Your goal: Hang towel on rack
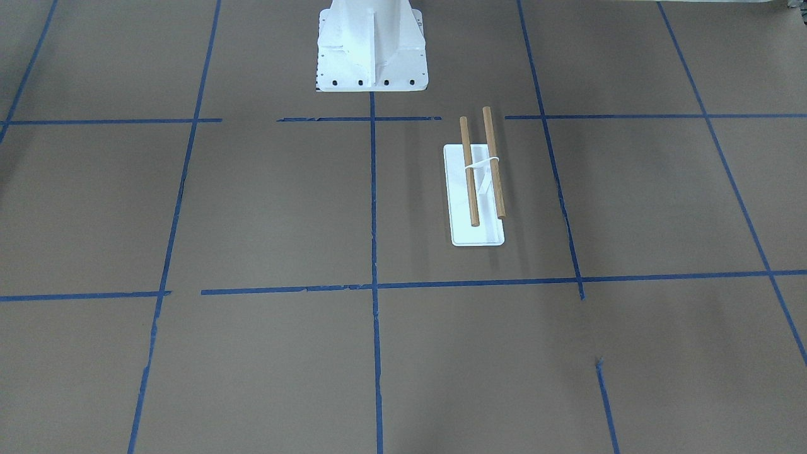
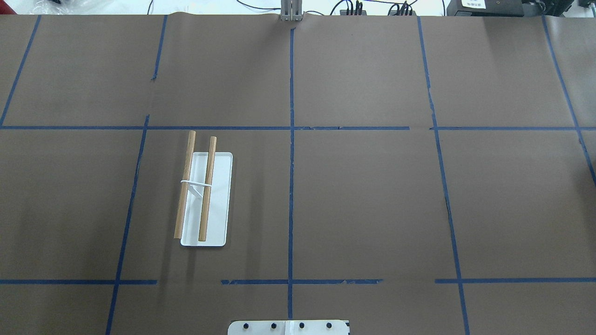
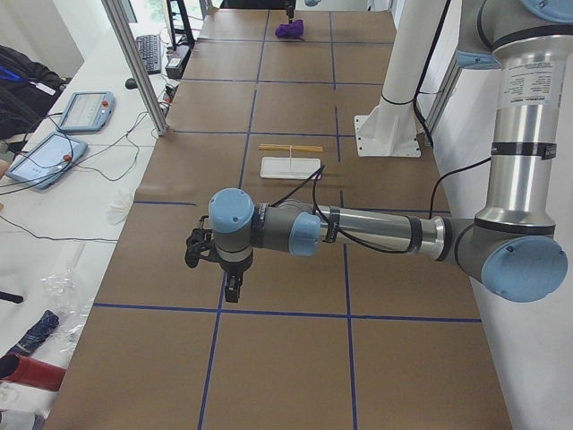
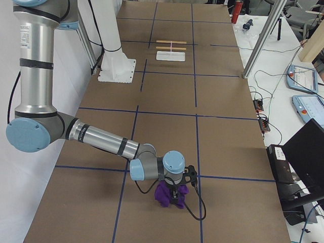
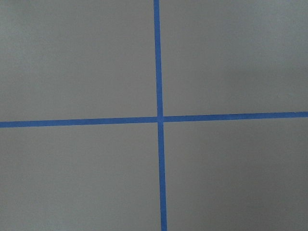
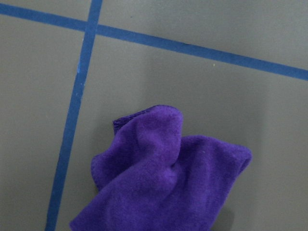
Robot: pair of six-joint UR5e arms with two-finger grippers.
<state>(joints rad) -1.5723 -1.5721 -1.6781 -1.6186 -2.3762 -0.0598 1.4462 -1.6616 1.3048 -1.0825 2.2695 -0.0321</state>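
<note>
The right arm (image 4: 96, 137) and left arm (image 3: 376, 231) are stretched low over the table (image 2: 372, 209), wrists turned downward.
The rack (image 2: 219, 200) is stood well apart from both grippers, its rods (image 2: 205, 209) laid 12 to 6 o'clock overhead. The crumpled purple towel (image 4: 164, 196) is found directly beneath the right gripper (image 4: 178, 188), bulging toward 7 o'clock; the left gripper (image 3: 229, 288) is held above bare table. Whether either is clenched cannot be told.

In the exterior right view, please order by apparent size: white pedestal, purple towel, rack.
1. white pedestal: largest.
2. purple towel and rack look about alike; the towel is much nearer the camera, so I do not rank them.
</note>
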